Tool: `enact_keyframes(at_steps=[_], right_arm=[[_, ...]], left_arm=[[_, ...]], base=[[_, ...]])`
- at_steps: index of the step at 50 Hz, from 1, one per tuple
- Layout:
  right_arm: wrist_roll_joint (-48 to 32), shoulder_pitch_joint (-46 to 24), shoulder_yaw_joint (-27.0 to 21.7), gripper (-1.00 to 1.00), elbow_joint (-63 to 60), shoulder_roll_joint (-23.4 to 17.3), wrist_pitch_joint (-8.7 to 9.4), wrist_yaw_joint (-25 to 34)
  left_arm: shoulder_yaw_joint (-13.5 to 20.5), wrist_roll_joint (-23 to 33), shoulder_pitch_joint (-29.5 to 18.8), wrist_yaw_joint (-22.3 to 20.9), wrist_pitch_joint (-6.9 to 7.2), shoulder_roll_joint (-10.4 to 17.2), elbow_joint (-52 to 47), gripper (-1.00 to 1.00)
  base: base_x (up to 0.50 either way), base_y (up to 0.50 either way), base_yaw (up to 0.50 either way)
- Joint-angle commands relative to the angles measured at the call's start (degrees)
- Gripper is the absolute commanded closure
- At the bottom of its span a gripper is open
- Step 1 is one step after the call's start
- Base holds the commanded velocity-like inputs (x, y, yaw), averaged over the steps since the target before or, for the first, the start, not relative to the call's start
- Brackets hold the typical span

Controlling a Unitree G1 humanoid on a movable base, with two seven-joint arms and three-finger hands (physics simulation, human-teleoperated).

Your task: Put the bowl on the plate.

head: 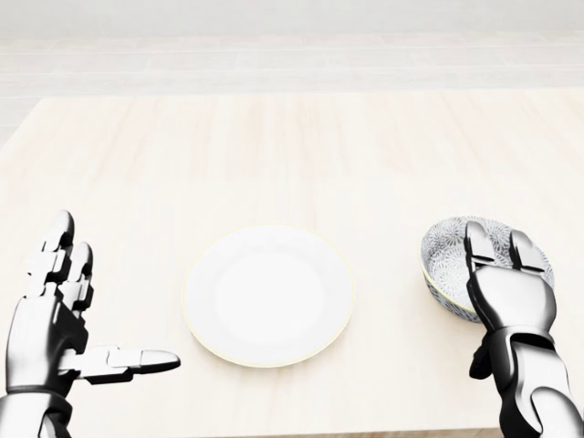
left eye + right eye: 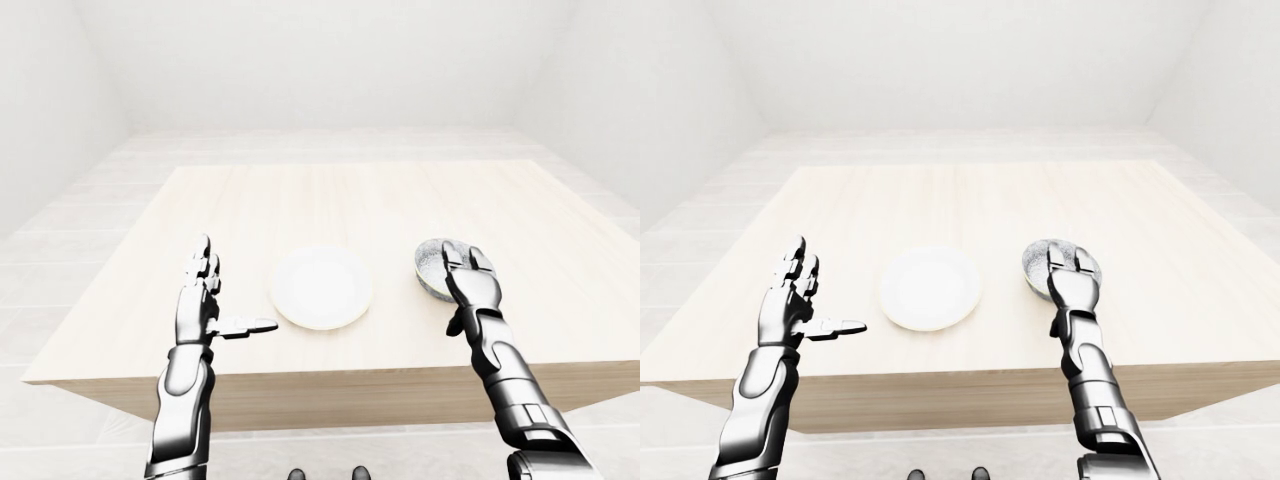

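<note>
Resting on the pale wooden tabletop (image 1: 292, 155), a white plate (image 1: 269, 294) lies flat near the lower middle of the head view, with nothing on it. To its right, well apart from its rim, stands a small bowl (image 1: 449, 251) with a grey speckled pattern inside; it sits upright on the wood, set back from the tabletop's near edge.

The right hand (image 1: 508, 292) is laid over the near side of the bowl, two fingertips (image 1: 476, 235) reaching over the rim into the opening. The thumb shows dark below the palm, on the outside of the bowl wall. Whether the fingers actually clamp the rim cannot be told from these views.

The left hand (image 1: 64, 315) is held at the left of the plate, apart from it, with its fingers stretched upward and its thumb pointing sideways toward the plate; it is spread wide and holds nothing.

Beyond the tabletop, a light tiled floor (image 2: 320, 140) runs to plain white walls.
</note>
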Motion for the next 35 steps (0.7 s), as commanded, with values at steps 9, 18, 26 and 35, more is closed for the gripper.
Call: enact_keyframes(at_steps=[9, 18, 26, 35], right_arm=[[2.58, -3.59, 1.02, -1.00, 9.10, -1.17, 0.00, -4.34], [3.72, -4.51, 1.55, -1.00, 11.26, -1.57, 0.00, -5.24], [4.45, -5.27, 1.95, -1.00, 13.18, -1.74, 0.00, -6.11], [4.70, -5.02, 2.36, -1.00, 12.82, -1.89, 0.00, -5.85]], left_arm=[[0.04, 0.12, -0.81, 0.14, -0.90, 0.16, 1.87, -1.00], [-0.11, 0.08, -0.95, 0.22, -1.24, 0.19, 2.49, -1.00], [-0.11, 0.03, -0.86, 0.26, -1.20, 0.28, 2.44, -1.00], [-0.15, 0.03, -0.94, 0.27, -1.37, 0.29, 2.74, -1.00]], base=[[0.00, 0.00, 0.00], [0.00, 0.00, 0.00], [0.00, 0.00, 0.00], [0.00, 0.00, 0.00]])
